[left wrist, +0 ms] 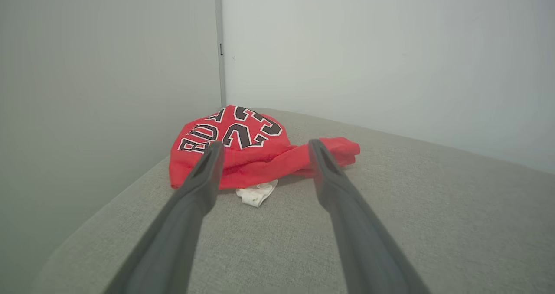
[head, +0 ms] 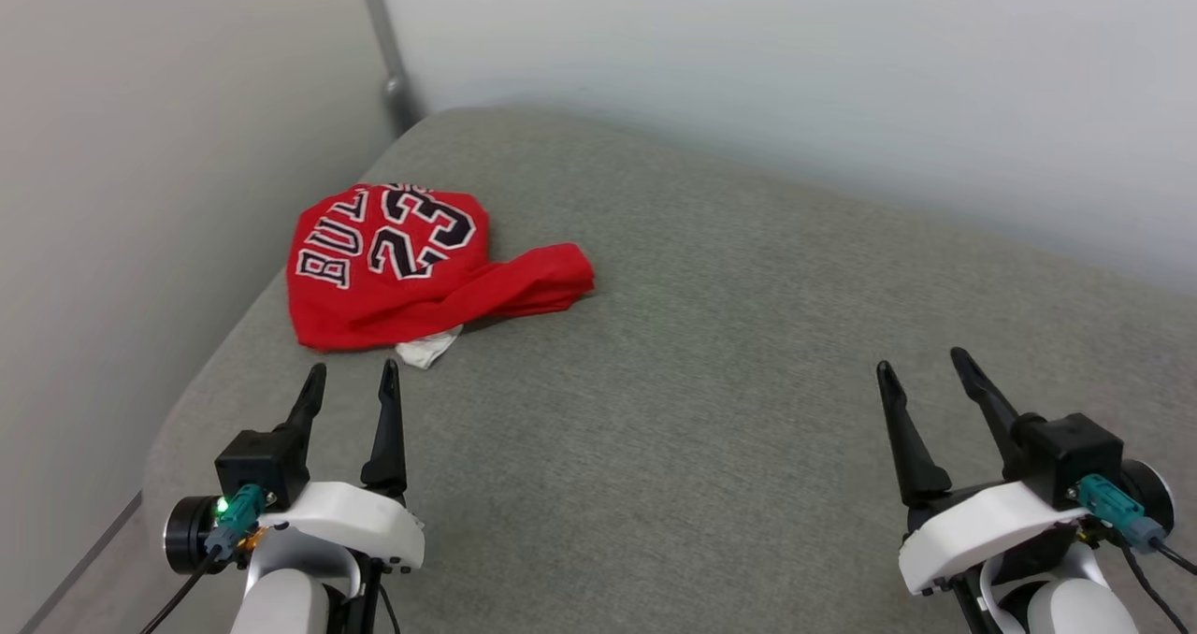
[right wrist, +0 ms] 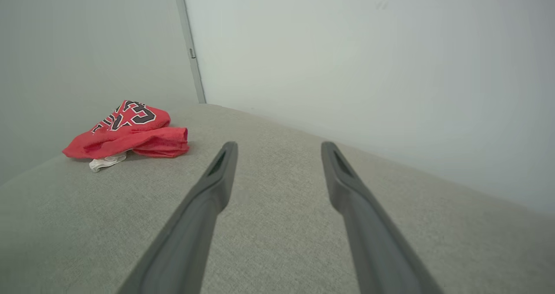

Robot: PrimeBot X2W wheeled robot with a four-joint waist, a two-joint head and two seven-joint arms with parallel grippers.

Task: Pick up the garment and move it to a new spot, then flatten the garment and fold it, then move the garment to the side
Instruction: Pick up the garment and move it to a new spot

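Just ahead of the left gripper point(head: 353, 367), the garment point(head: 393, 265) lies crumpled on the grey cushion point(head: 711, 410), close to the cushion's rounded left edge (a white scrap point(head: 428, 349) pokes out under its near hem). This gripper's fingers are spread wide and hold nothing, their tips short of the cloth. Bare cushion runs from there past the right gripper point(head: 921, 360) to the wall point(head: 748, 54). That gripper is also wide apart and empty, with the garment well off to its left. Both forearms sit low, fingers pointing forward.
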